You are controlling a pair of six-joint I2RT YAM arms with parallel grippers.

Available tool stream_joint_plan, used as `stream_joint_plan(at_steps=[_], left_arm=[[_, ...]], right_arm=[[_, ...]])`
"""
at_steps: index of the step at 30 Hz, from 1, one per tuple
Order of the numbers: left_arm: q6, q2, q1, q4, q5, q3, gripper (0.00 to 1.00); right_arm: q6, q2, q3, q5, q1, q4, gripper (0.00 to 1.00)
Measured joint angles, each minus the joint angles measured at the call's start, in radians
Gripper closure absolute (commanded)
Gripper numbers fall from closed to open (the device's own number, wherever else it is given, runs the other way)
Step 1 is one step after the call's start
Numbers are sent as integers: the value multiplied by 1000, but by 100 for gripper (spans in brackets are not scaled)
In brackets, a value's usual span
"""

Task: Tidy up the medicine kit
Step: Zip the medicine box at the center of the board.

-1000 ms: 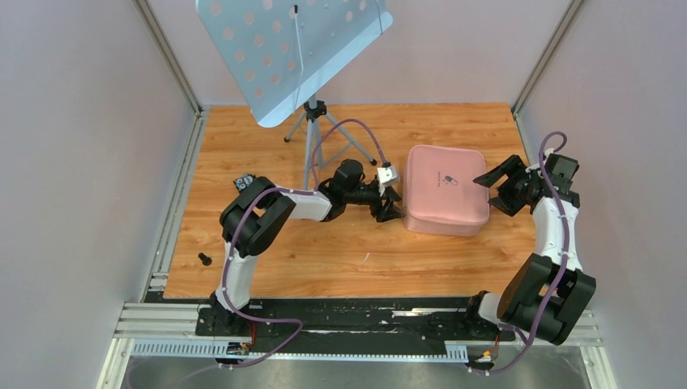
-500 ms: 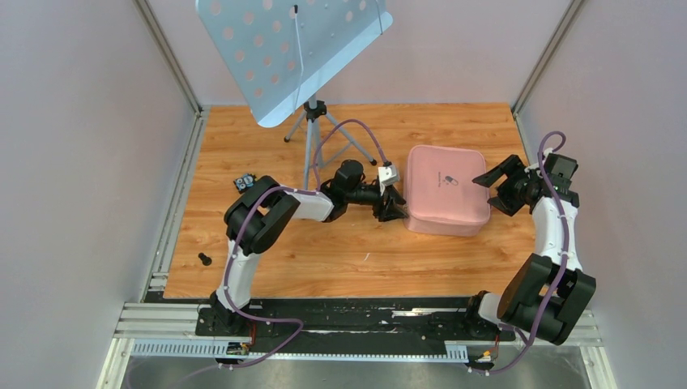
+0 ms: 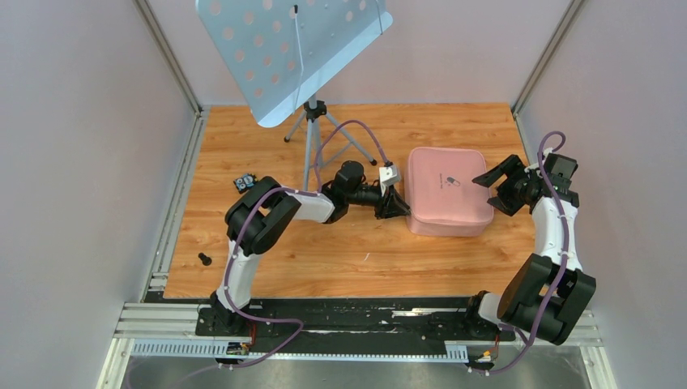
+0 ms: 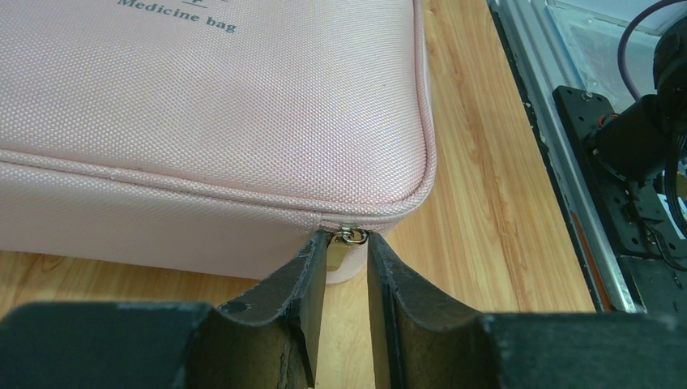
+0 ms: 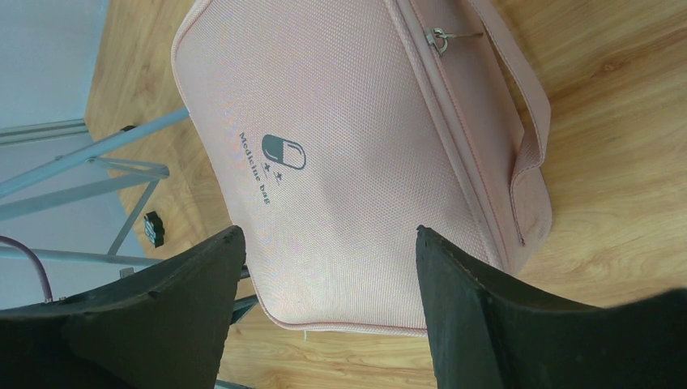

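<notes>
The pink medicine kit [image 3: 450, 190] lies zipped shut on the wooden table, its pill logo facing up. It also shows in the left wrist view [image 4: 211, 105] and the right wrist view [image 5: 340, 162]. My left gripper [image 3: 397, 204] is at the kit's left side. In the left wrist view its jaws [image 4: 347, 243] stand a narrow gap apart, with the metal zipper pull [image 4: 351, 236] between the tips and its tab against the left finger. My right gripper [image 3: 494, 180] is wide open and empty above the kit's right edge [image 5: 328, 243]. A second zipper pull [image 5: 437, 38] sits near the carry strap [image 5: 526, 97].
A blue perforated music stand [image 3: 296, 49] on a tripod [image 3: 312, 121] stands at the back left, close behind my left arm. A small dark object [image 3: 245, 181] and a black knob [image 3: 204, 259] lie at the table's left. Enclosure walls close in on both sides.
My left gripper has moved right, up against the kit's left side, with its tips now at the zipper pull. The right arm has not moved.
</notes>
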Motion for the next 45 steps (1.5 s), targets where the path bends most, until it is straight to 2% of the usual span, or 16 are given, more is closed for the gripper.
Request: stream_joint_plan(at_steps=[3,6,8,17,21,27,37,45], left_arm=[[-10,0,-1,12,-2,-8,60],[-23,0,-5,34,-3,-28,50],[-29,0,-10,39,-5,-40,47],[-46,3,-21,48,-18,-45,47],[-51,15,-21,59,-21,-41,53],[-66,28,-21,68,-44,-35,73],[-93,29,-24,69,-63,-35,99],[-119,24,-29,99,-92,-59,100]], right_arm=[[0,0,0,2,0,0,25],[0,-8,0,10,0,0,25],[0,-15,0,14,0,0,25],[0,-25,0,20,0,-1,25],[0,-25,0,22,0,-1,25],[0,-25,0,24,0,-1,25],[0,-25,0,26,0,-1,25],[0,-25,0,27,0,-1,25]])
